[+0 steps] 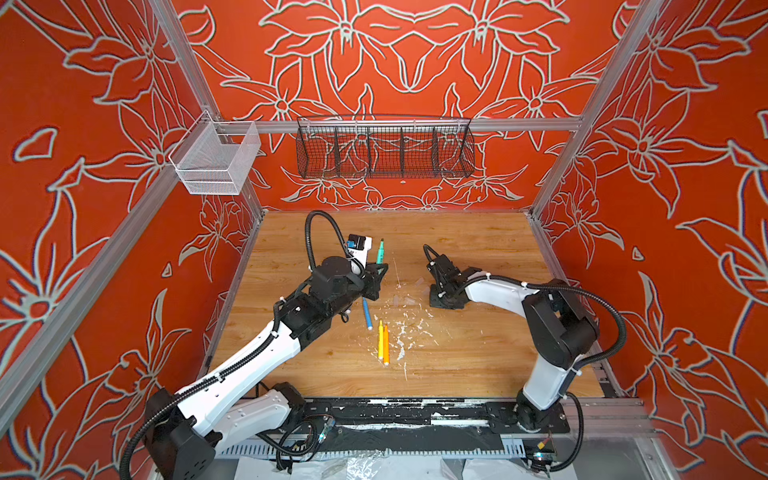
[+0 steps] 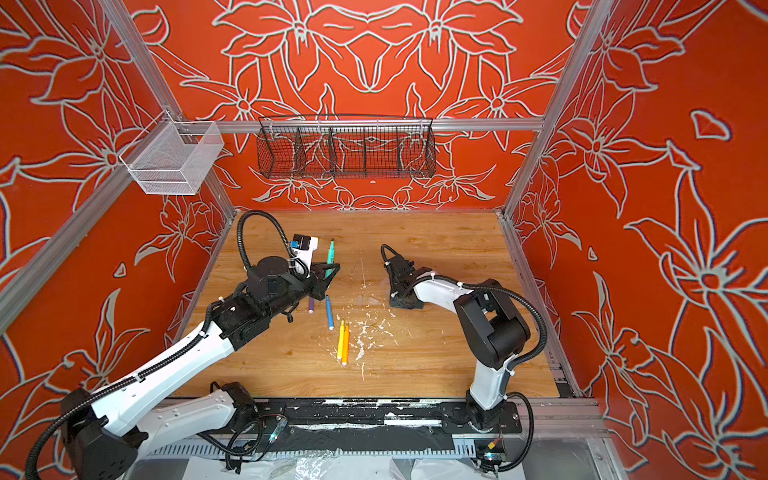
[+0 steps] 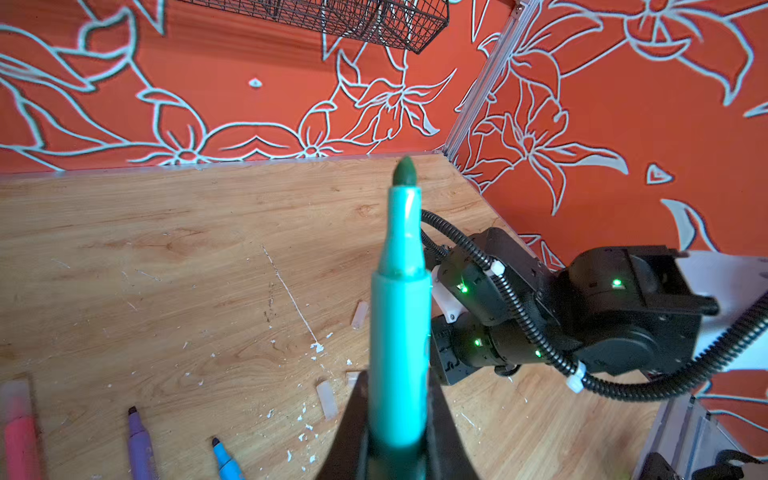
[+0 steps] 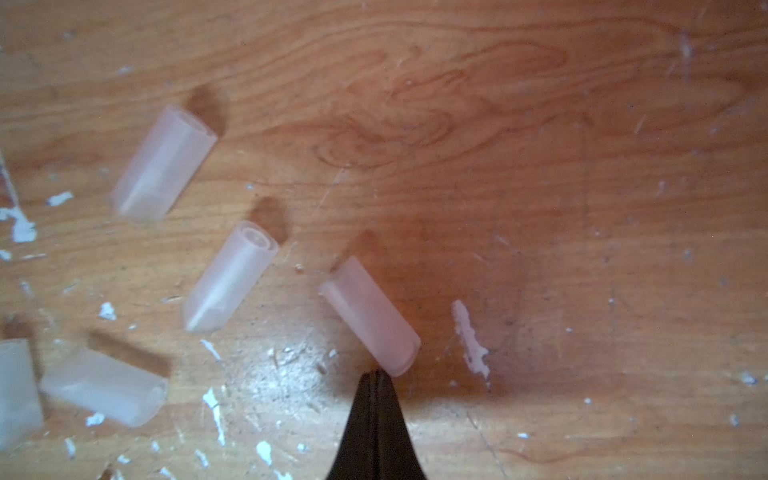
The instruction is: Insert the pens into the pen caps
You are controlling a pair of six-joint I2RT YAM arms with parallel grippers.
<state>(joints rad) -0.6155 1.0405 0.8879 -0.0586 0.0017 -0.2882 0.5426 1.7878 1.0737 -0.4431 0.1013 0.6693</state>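
Nearest pen cap [image 4: 370,316] lies flat on the surface [image 4: 582,208], one end right at the tips of the right end effector [image 4: 376,376], long axis running diagonally away from them. That end effector is pressed together and empty, so my read is spread first, then straddle the cap across its width. Left end effector [image 3: 397,386] pinches the green pen [image 3: 399,316] aloft with the felt tip exposed; the right arm is nearer the other caps [image 4: 230,276].

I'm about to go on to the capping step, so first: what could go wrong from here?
1. The right gripper is shut on nothing, its tips beside the nearest cap; pushing on may just roll that cap away.
2. The left gripper holds the green pen with a long stretch sticking out past the jaws, so pressing it into a cap could tilt it.
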